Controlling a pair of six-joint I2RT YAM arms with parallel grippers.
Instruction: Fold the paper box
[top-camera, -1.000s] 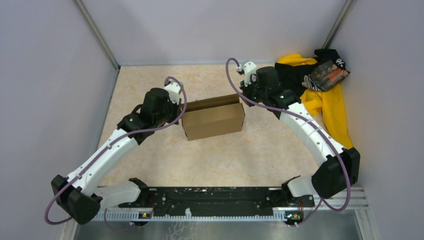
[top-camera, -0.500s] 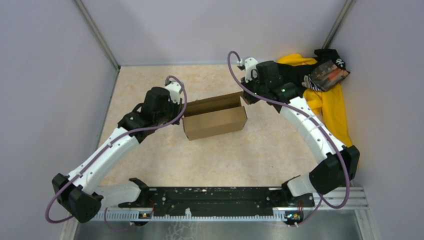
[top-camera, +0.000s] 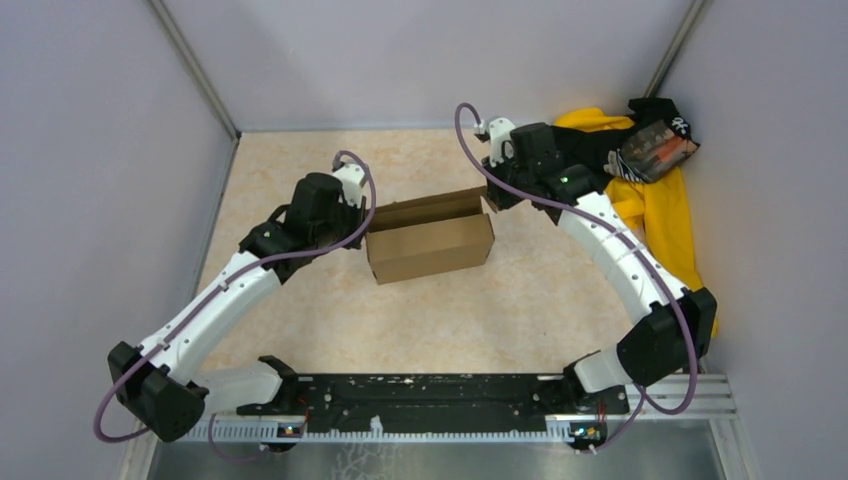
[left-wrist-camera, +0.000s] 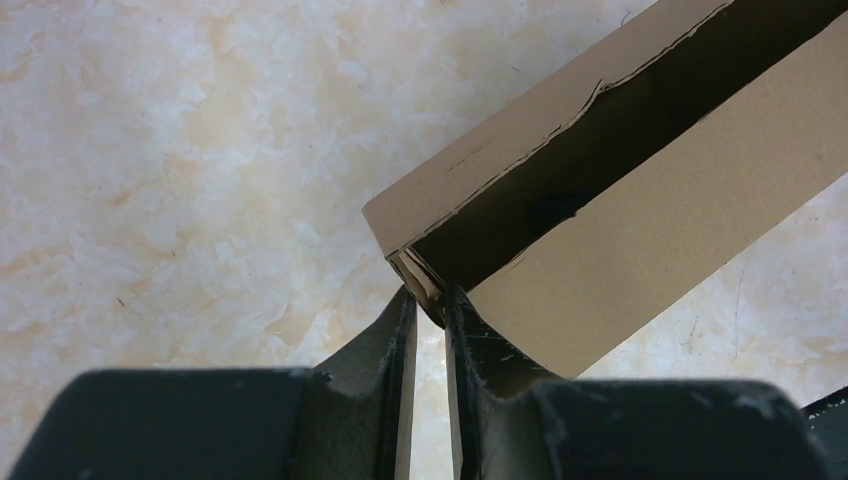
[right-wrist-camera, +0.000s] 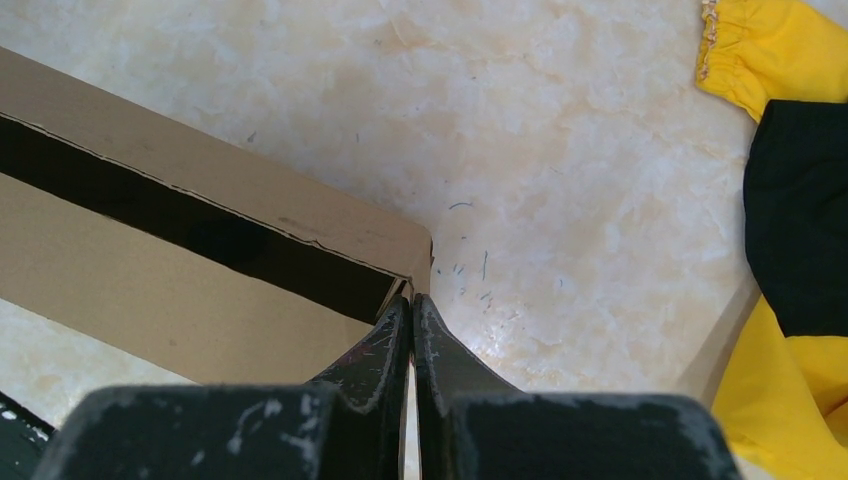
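The paper box (top-camera: 430, 245) is plain brown cardboard, a long shallow box with a dark open slot along its top, lying mid-table. My left gripper (top-camera: 362, 228) is shut on the box's left end wall; the left wrist view shows the fingers (left-wrist-camera: 404, 330) pinching the layered cardboard edge of the box (left-wrist-camera: 620, 240). My right gripper (top-camera: 489, 203) is shut at the box's right end corner; in the right wrist view the fingertips (right-wrist-camera: 425, 320) meet at the corner of the box (right-wrist-camera: 180, 280), with no cardboard plainly seen between them.
A yellow-and-black cloth pile (top-camera: 650, 180) lies at the back right, close behind the right arm, and shows in the right wrist view (right-wrist-camera: 790, 130). Grey walls enclose the table on three sides. The arms' base rail (top-camera: 430, 400) runs along the near edge.
The box's top has opened from a narrow dark strip to a wider slot, and the right gripper has shifted slightly right and back. The left gripper has stayed on the left end.
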